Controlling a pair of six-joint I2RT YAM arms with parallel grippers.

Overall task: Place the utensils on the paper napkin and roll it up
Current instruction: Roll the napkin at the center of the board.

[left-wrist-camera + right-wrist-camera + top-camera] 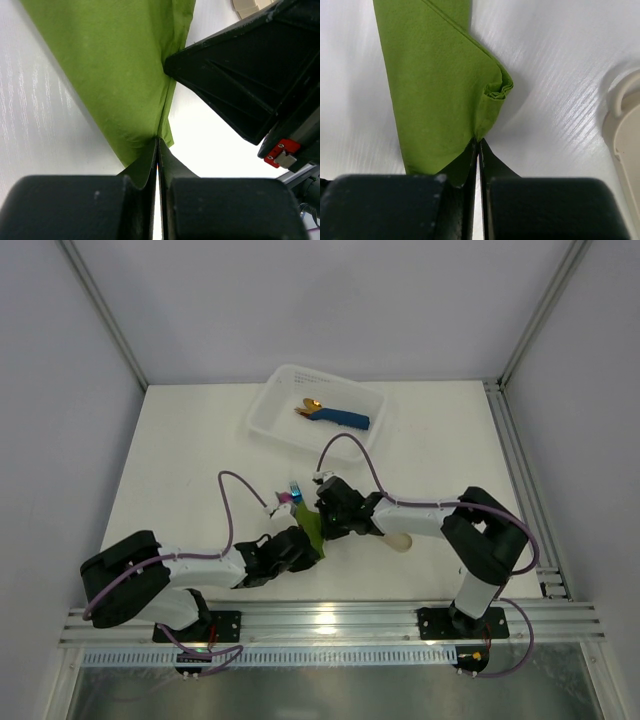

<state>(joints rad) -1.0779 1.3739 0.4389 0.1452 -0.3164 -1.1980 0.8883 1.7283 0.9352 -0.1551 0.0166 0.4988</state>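
The olive-green paper napkin (312, 531) lies folded into a narrow band at the table's middle, between both arms. Iridescent tips of the utensils (291, 497) poke out of its far end; the rest of them is hidden inside. My left gripper (158, 141) is shut on the napkin (115, 75) at its near corner. From the other side, my right gripper (479, 142) is shut on a crumpled fold of the napkin (435, 90). In the top view the left gripper (300, 550) and right gripper (325, 523) almost touch.
A clear plastic bin (268, 405) at the back holds a blue rolled napkin with gold cutlery (335, 416). A beige rounded oblong piece (398, 540) lies just right of the right gripper, also seen as the beige piece (625, 145). The right gripper's black body (250, 75) crowds the left wrist view.
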